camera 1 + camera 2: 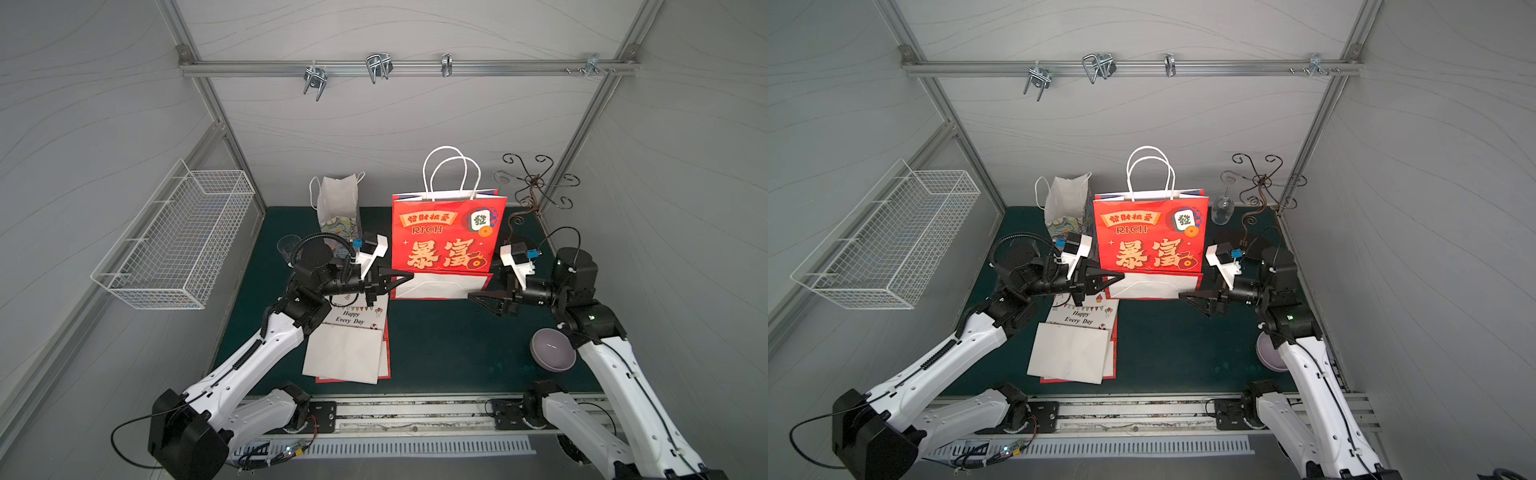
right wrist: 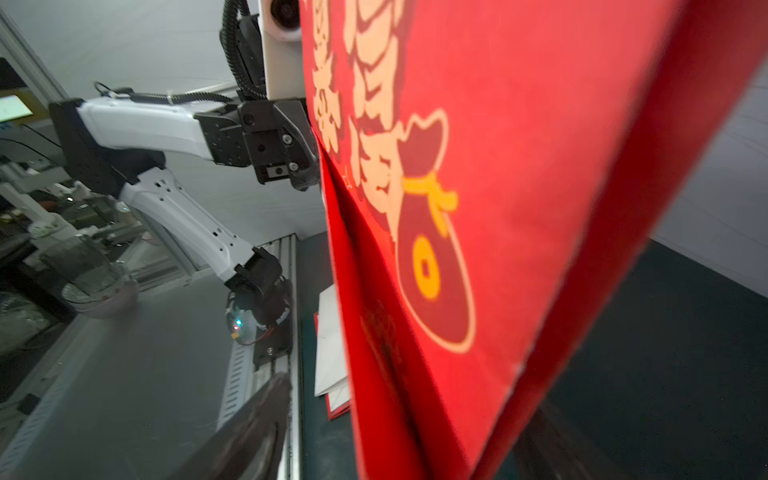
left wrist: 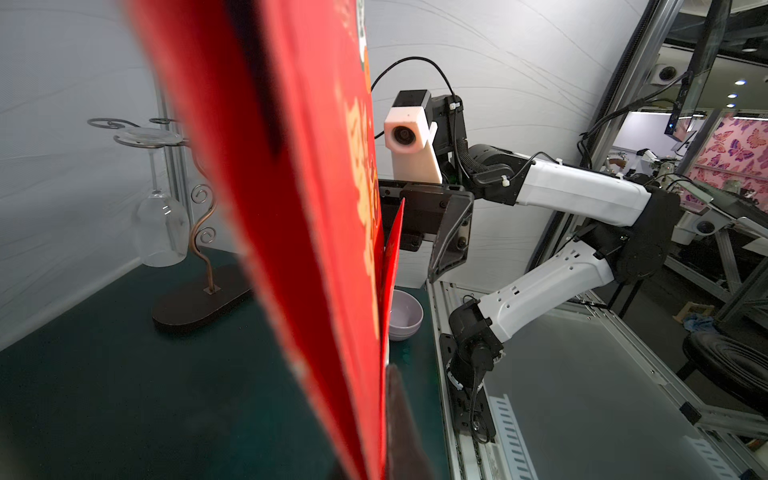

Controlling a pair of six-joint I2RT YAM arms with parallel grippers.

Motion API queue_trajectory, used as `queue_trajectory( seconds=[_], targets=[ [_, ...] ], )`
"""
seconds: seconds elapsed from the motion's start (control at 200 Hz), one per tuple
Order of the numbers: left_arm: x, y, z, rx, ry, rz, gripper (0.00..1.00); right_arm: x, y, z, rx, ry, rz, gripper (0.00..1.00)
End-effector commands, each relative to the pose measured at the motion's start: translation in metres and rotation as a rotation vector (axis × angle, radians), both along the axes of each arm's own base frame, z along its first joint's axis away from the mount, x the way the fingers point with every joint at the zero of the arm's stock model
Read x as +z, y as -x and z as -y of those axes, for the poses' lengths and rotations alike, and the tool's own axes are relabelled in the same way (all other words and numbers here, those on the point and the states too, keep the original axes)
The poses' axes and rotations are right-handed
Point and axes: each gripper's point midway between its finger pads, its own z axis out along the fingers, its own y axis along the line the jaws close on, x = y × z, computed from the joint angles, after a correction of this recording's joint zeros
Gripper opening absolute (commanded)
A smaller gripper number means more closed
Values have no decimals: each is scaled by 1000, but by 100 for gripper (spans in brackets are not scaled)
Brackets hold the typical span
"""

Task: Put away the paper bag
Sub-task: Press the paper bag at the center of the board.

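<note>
A flattened white bag (image 1: 343, 351) lies near the front of the counter (image 1: 436, 353). Mid-counter the red paper bag (image 1: 449, 237) stands upright. The left gripper (image 1: 404, 277) has its jaws clamped on the bag's lower left edge, and the right gripper (image 1: 478, 297) has its jaws apart astride the lower right corner.

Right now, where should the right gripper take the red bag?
Red bag: pinch its lower right edge, from the right. It stands upright, folded thin, that edge facing the right gripper; the left gripper holds the opposite edge.
</note>
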Motion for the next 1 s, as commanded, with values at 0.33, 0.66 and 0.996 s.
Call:
queue_trajectory(
  seconds=[0.33,0.66,0.996],
  targets=[
    [18,1,4,-39,75,-15,0,31,4,-12,105,-53,106,8],
    [38,-7,0,16,147,-43,37,17,11,-10,126,-18,85,0],
    [59,-2,-4,3,219,-7,0,8,15,-9,151,-12,27,0]
  ],
)
